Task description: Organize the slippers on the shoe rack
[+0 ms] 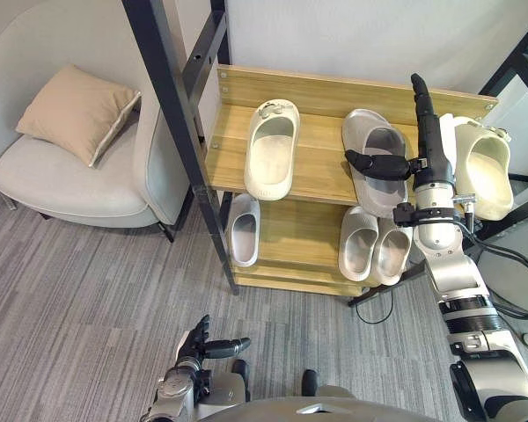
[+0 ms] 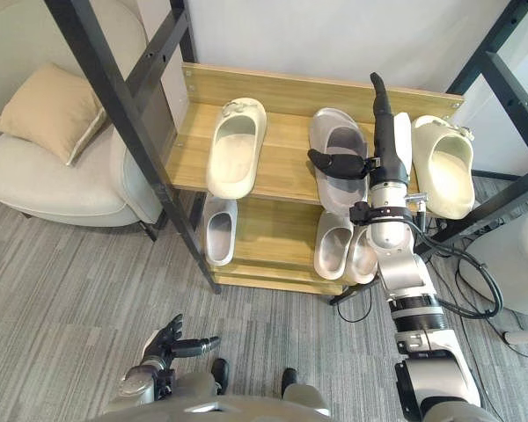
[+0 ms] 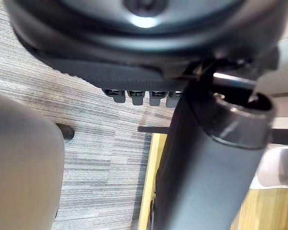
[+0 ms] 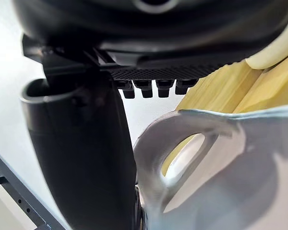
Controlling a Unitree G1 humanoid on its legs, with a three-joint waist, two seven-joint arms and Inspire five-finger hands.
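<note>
The right hand (image 1: 431,145) stands upright in front of the top shelf. Its fingers are straight and pressed together, and its thumb juts sideways over the grey slipper (image 1: 374,132). It grips nothing. It sits like a flat blade in the gap between that grey slipper and the cream slipper (image 1: 486,171) on its other side. The fingers lie close against the cream slipper's edge, though I cannot tell whether they touch it.

That cream slipper looks like the one being sorted. It sits tilted at the far right end of the shelf and partly overhangs it, so a straight hand probably suits nudging it square better than pinching it would. Its likely mate, another cream slipper (image 1: 271,151), lies flat at the left of the same shelf with the grey one between them, so the pair is not yet together.

On the lower shelf of the shoe rack (image 1: 317,92), a single pale slipper (image 1: 243,230) lies at the left. Two pale slippers (image 1: 361,242) sit side by side at the right.

The left hand (image 1: 194,352) hangs low over the carpet, fingers relaxed and idle. An armchair (image 1: 62,176) with a tan cushion (image 1: 75,110) stands just left of the rack.
</note>
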